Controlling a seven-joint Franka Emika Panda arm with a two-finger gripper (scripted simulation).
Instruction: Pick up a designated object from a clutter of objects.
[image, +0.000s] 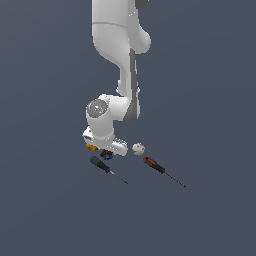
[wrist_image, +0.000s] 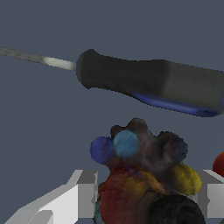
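Observation:
The designated object, a small black knobbly lump with red, blue and orange spots (wrist_image: 144, 175), sits between my two fingers in the wrist view. The left finger (wrist_image: 76, 197) and the right finger (wrist_image: 214, 194) both press against its sides. My gripper (wrist_image: 151, 199) is shut on it. In the exterior view the lump (image: 106, 154) shows under my white hand (image: 102, 135), still down at floor level among the clutter. The fingertips are hidden there.
The blue-handled screwdriver (image: 100, 165) lies just beside the lump, its dark handle (wrist_image: 153, 81) close past it in the wrist view. An orange-yellow block (image: 91, 147), a white ball (image: 138, 148) and a red-handled screwdriver (image: 155, 166) lie nearby. A red item (wrist_image: 220, 164) shows at the wrist view's edge.

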